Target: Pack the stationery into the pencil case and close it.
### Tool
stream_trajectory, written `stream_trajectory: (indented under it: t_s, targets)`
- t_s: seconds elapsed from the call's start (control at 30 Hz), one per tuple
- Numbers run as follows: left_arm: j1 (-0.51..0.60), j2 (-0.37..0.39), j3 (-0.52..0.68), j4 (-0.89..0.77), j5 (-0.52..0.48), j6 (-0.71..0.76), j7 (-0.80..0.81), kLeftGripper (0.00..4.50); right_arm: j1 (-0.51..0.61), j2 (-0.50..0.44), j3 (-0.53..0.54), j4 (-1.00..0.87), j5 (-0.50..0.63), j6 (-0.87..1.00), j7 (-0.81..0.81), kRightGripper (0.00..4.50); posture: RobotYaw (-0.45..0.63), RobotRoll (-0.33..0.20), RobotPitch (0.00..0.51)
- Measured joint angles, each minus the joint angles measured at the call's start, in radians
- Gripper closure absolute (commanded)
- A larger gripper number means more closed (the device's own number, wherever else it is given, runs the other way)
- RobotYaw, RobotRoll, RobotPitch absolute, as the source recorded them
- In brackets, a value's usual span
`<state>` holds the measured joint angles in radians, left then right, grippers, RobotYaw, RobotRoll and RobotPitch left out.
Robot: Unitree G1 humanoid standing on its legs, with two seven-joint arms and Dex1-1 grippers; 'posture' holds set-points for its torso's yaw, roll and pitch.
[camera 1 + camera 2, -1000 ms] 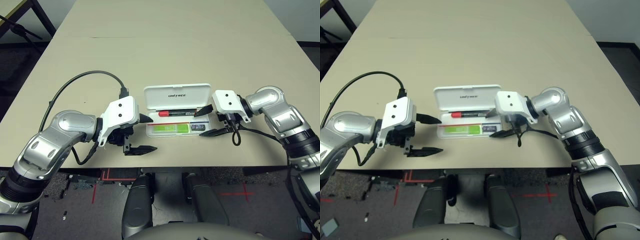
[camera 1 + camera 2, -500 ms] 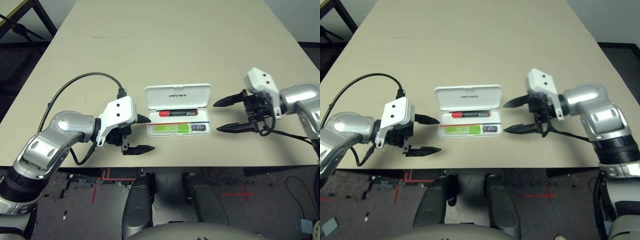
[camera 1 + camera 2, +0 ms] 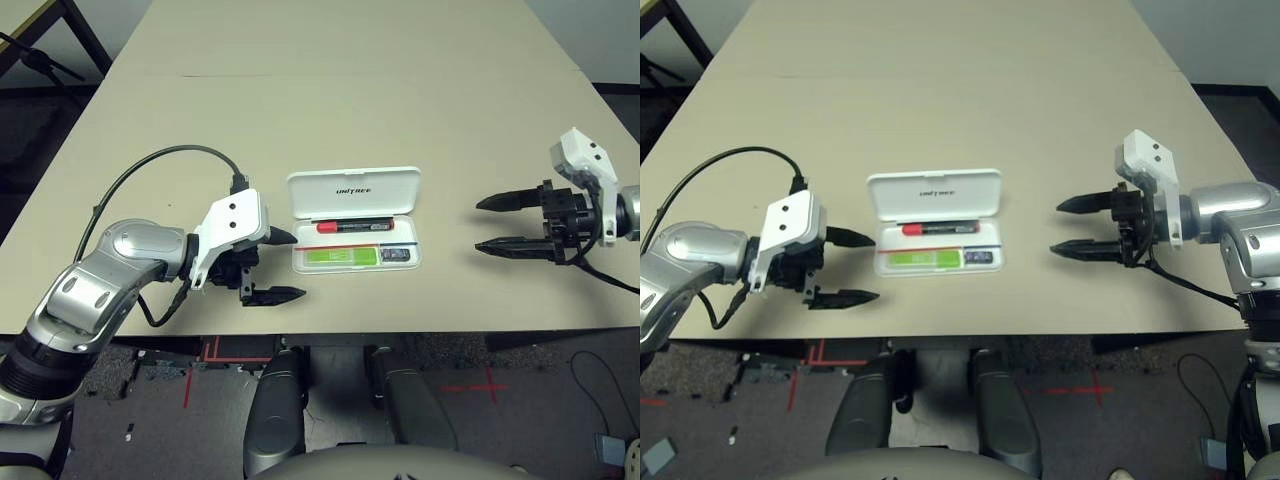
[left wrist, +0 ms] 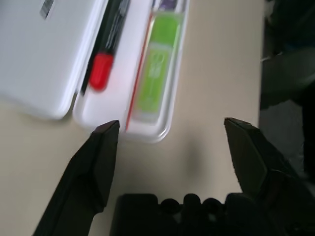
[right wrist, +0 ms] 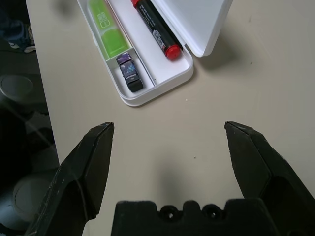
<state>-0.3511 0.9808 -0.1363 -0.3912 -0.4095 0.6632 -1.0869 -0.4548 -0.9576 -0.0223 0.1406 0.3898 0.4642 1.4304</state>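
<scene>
The white pencil case (image 3: 355, 190) lies open near the table's front edge, its lid with dark lettering tipped back. Inside the tray lie the stationery: a red-capped black marker (image 3: 353, 226), a light-green flat stick (image 3: 342, 257) and a small dark block (image 3: 399, 256). My left gripper (image 3: 286, 266) stands open just left of the case, fingers pointing at its left end, nothing between them. My right gripper (image 3: 496, 224) is open and empty, well to the right of the case. The right wrist view shows the marker (image 5: 153, 28), stick (image 5: 106, 27) and block (image 5: 129, 73) in the tray.
A black cable (image 3: 160, 170) loops from my left wrist over the table. The table's front edge (image 3: 400, 333) runs just below the case. Bare tabletop stretches behind the case and between it and my right gripper.
My right gripper has drawn back from the case's right end, far to the right, still open. My left gripper has stayed beside the case, its fingers narrowing slightly.
</scene>
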Motion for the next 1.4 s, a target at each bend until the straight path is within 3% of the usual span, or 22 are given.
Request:
stream_trajectory:
  t_s: [0.3,0.67,1.03,1.4]
  targets:
    - [-0.107,0.012,-0.036,0.24,0.216,-0.069,0.068,4.48,0.002,0.002,0.001,0.0,0.0,-0.014,-0.002,0.0,0.01,0.0,0.196]
    - [-0.319,-0.142,-0.073,0.561,0.417,-0.238,0.208,4.48,0.002,0.001,0.003,-0.001,0.003,-0.018,0.003,0.0,0.0,0.0,0.187]
    - [-0.346,-0.368,-0.053,0.692,0.369,-0.319,0.202,4.48,0.011,0.001,0.004,-0.005,0.003,-0.024,0.002,0.0,-0.02,0.0,0.183]
    - [-0.35,-0.456,-0.03,0.684,0.326,-0.324,0.179,4.48,0.031,0.001,0.004,-0.016,0.003,-0.04,0.001,0.0,-0.01,0.0,0.188]
